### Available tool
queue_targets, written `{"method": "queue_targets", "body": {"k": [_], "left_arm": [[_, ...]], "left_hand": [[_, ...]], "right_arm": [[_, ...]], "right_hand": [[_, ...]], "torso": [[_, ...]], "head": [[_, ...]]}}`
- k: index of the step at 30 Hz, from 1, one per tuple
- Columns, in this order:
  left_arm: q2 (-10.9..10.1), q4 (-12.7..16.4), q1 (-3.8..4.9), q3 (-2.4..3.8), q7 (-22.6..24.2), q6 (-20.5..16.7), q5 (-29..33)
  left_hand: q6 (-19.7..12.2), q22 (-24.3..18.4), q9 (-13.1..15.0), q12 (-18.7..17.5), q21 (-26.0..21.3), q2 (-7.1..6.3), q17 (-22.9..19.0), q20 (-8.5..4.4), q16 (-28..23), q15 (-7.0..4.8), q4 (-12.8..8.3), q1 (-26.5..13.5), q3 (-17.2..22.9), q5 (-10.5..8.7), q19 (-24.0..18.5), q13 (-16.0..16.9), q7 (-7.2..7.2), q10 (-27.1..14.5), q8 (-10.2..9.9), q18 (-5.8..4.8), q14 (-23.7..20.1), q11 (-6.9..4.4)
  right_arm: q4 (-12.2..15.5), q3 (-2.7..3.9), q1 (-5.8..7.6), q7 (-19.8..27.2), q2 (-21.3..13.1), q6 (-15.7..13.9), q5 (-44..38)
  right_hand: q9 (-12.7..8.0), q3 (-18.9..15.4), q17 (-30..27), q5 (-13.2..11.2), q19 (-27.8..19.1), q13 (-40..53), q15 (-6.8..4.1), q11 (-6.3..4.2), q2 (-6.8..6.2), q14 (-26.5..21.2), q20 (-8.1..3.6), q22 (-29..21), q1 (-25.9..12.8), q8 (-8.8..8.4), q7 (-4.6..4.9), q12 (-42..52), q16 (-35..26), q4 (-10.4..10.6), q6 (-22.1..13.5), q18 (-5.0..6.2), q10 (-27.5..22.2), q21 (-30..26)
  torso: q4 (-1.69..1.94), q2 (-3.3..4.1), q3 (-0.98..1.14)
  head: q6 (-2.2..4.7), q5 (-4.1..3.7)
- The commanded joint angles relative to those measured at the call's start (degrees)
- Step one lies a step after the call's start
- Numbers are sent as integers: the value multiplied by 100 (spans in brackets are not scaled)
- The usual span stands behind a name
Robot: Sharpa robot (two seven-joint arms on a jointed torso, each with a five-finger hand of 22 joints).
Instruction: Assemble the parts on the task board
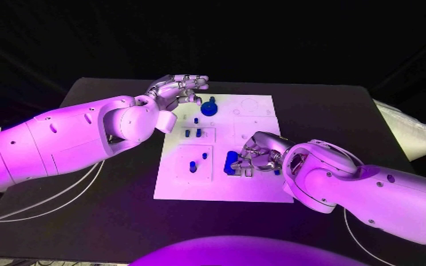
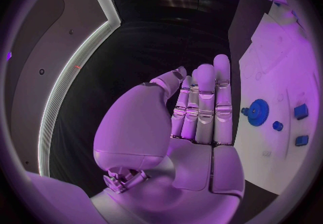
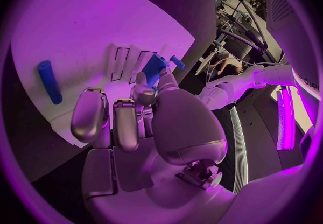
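Right hand (image 1: 257, 155) grasping blue plastic part (image 1: 233, 160), lower centre, white task board (image 1: 257, 107); left hand (image 1: 178, 88) released. Misalignment risked jamming.

The head camera sits high and looks down at the black table (image 1: 106, 217). It is far enough back to see the whole white board (image 1: 253, 109) and both arms, the left arm coming in from the picture's left edge and the right arm from its right edge.

The left wrist camera sits just behind the left hand (image 2: 195, 121). It is very close to the palm and looks along the fingers. The board (image 2: 282, 68) is off to one side.

The right wrist camera sits just behind the right hand (image 3: 134, 121), very close, and looks over it at the board (image 3: 88, 35).

All three views share the board.
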Motion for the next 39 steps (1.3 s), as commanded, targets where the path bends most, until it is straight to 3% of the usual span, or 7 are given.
{"method": "queue_targets", "body": {"k": [1,19,29,35,39], "left_arm": [[1,8,2,3,15,107,-17],[-7,3,0,2,6,117,-17],[-2,-3,-2,2,0,127,-17],[-1,-2,-3,2,-5,131,-17],[2,2,-3,2,-8,134,-17]], "left_hand": [[-21,-5,-1,28,-34,50,-5,-16,23,6,2,1,-23,30,10,6,-1,-29,31,69,-28,-3],[-21,-5,-1,28,-34,50,-5,-16,23,6,2,1,-23,30,10,6,-1,-29,31,69,-28,-3],[-25,-8,-2,34,-39,53,-10,-16,24,7,0,2,-24,30,11,6,0,-36,33,69,-31,-2],[-25,-8,-2,34,-39,53,-10,-16,24,7,0,2,-24,30,11,6,0,-36,33,69,-31,-2],[-25,-8,-2,34,-39,53,-10,-16,24,7,0,2,-24,30,11,6,0,-36,33,69,-31,-2]], "right_arm": [[14,-15,-23,-20,-33,-67,-194],[148,-4,-23,84,-268,-282,-214],[262,-1,-24,312,-208,-182,-177],[217,-2,-24,271,-133,33,-297],[148,-3,-24,147,-63,164,-321]], "right_hand": [[9,-37,2,48,14,21,-39,-10,61,310,-20,3,-12,12,-15,33,32,4,24,-113,51,33],[25,-80,7,151,14,44,-43,-12,85,310,-26,4,-54,20,-17,39,33,51,15,-113,62,33],[40,-111,39,111,17,119,-47,-20,66,316,-30,16,-47,36,-28,106,48,50,31,-115,103,39],[82,-94,78,-104,28,329,-74,-54,82,323,-51,47,150,89,-65,292,66,-76,86,-119,220,54],[110,-36,137,-343,45,488,-97,-82,143,332,-71,87,298,127,-97,429,93,-178,136,-126,308,74]], "torso": [[-3,0,2],[2,1,2],[11,0,-3],[6,-4,-13],[11,0,-9]], "head": [[-2,1],[-4,-16],[-16,-14],[-17,-15],[-12,-15]]}}
